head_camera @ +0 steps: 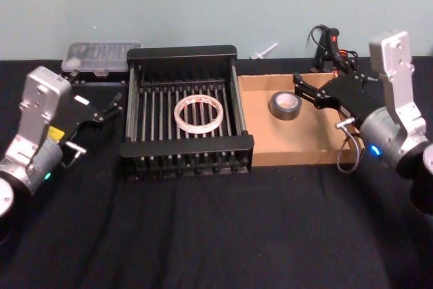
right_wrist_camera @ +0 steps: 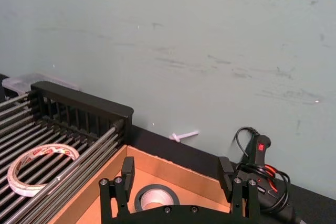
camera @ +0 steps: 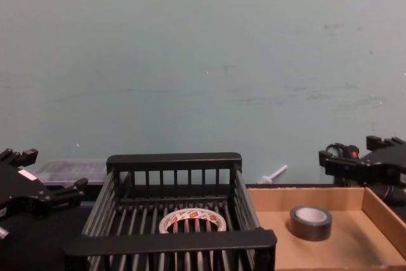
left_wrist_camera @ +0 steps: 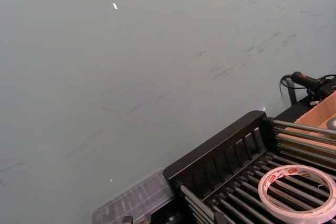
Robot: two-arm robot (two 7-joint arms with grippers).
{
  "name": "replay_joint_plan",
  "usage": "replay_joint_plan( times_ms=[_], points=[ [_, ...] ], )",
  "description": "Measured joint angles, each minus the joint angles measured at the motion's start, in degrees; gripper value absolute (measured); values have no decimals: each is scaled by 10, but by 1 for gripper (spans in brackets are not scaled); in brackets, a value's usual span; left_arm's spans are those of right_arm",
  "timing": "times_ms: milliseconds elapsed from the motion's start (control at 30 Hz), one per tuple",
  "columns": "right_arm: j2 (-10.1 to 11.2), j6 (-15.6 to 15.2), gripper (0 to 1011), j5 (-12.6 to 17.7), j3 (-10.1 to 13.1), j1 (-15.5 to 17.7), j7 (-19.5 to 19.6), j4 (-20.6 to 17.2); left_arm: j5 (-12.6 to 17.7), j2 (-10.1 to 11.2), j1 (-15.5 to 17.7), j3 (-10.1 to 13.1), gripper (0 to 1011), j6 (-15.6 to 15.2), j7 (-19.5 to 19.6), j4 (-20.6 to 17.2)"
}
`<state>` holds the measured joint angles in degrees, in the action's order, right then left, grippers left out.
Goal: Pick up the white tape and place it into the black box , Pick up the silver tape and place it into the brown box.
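Head view: silver tape [head_camera: 285, 105] just beside right fingers [head_camera: 298, 90]

A scuffed pale green wall [camera: 203, 61] rises behind a table draped in black cloth [head_camera: 216, 235].

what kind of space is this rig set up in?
Likely a lab or workshop test bench: a black-covered table against a scuffed pale wall, with a clear parts case and a corded hand tool at the back.
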<state>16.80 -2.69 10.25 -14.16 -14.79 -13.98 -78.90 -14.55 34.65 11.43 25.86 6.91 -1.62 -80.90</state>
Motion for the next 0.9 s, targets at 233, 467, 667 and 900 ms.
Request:
replay_joint_plan(
  times_ms=[233,467,667,900],
  points=[
    [-8,62,1002,1,15,38,-6,-1,0,0,0,0,1001,0,0,0],
    [-12,66,1002,-1,20,52,-10,7,0,0,0,0,1001,0,0,0],
    [-16,58,1002,-5,20,52,-12,15,0,0,0,0,1001,0,0,0],
    [-19,53,1002,-8,20,50,-12,20,0,0,0,0,1002,0,0,0]
  ],
)
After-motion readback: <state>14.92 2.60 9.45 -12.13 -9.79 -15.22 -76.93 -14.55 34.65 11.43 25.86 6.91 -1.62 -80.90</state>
